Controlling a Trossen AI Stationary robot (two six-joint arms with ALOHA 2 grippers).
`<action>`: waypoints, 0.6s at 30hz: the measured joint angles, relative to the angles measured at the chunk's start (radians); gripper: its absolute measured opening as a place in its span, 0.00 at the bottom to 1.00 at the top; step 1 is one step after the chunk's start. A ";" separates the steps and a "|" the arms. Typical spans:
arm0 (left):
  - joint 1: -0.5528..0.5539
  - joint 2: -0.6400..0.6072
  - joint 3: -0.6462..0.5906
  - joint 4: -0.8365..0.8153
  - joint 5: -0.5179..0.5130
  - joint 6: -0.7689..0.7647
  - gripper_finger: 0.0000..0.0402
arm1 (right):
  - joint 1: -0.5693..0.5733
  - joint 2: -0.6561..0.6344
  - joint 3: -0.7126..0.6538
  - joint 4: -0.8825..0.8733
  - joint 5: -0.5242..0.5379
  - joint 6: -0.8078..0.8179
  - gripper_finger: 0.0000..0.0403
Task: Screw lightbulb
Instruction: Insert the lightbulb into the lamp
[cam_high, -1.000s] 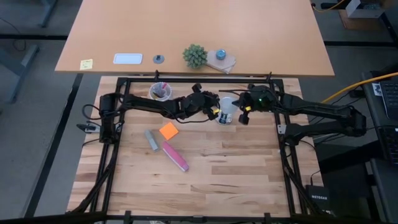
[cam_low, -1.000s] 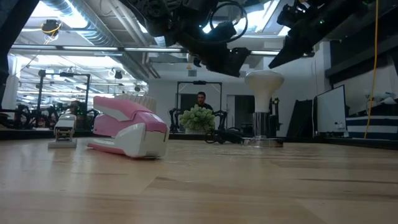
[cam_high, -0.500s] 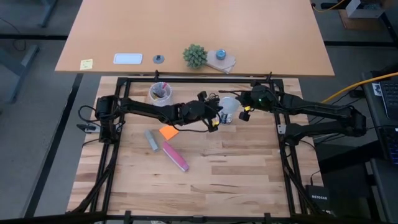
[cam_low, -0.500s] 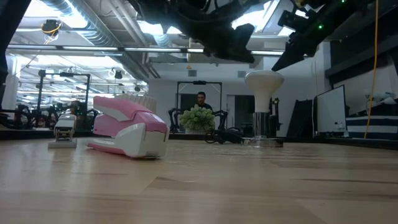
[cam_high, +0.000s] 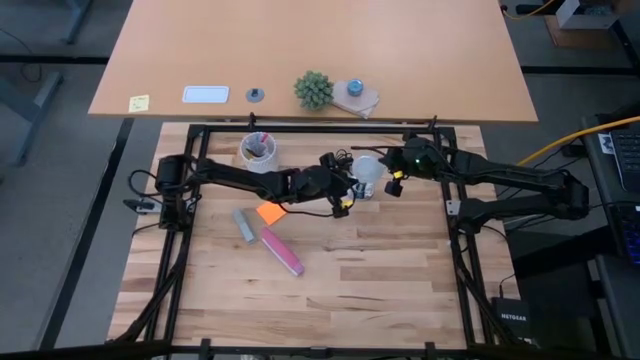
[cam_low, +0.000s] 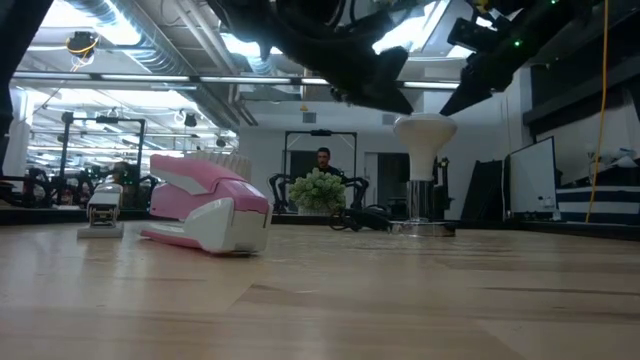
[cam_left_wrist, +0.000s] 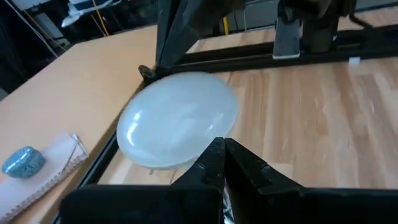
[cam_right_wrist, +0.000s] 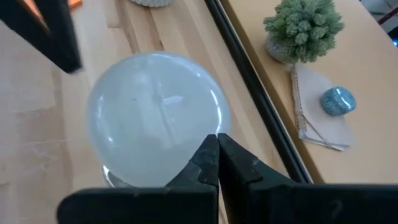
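Standing upright near the far edge of the wooden table (cam_high: 380, 300), right of centre, the lightbulb (cam_high: 366, 170) sits on its shiny socket base, clear in the low view (cam_low: 424, 135). Both grippers flank it, both with fingers pressed together, holding nothing.

Left gripper (cam_high: 346, 196) is just beside the bulb on its left-near side; its wrist view shows the closed tips (cam_left_wrist: 222, 152) right in front of the frosted dome (cam_left_wrist: 179, 119). Right gripper (cam_high: 393, 183) is just beside the bulb on its right; its wrist view shows the closed tips (cam_right_wrist: 214, 149) against the lower part of the dome (cam_right_wrist: 155, 118); cannot tell if they touch it.

Tight spot: black frame rail (cam_high: 330, 129) runs just beyond the bulb, white cup (cam_high: 258, 150) with pens to the far left. Orange sticky pad (cam_high: 268, 211), grey stapler (cam_high: 244, 226) and pink stapler (cam_high: 282, 251) lie left of centre. The nearest part and the right side of the table are bare wood. Beyond the rail, on the other desk: a small plant (cam_high: 313, 90) and a blue stone on cloth (cam_high: 355, 88).
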 joint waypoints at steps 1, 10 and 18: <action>0.003 0.002 0.000 -0.004 0.000 -0.002 0.00 | 0.000 0.000 0.000 0.000 -0.010 0.005 0.01; 0.011 0.020 0.000 0.006 -0.005 -0.026 0.00 | 0.000 0.001 0.000 -0.022 -0.048 0.031 0.01; 0.011 0.020 0.000 0.002 -0.076 -0.027 0.00 | 0.000 0.004 -0.018 -0.004 -0.092 0.078 0.01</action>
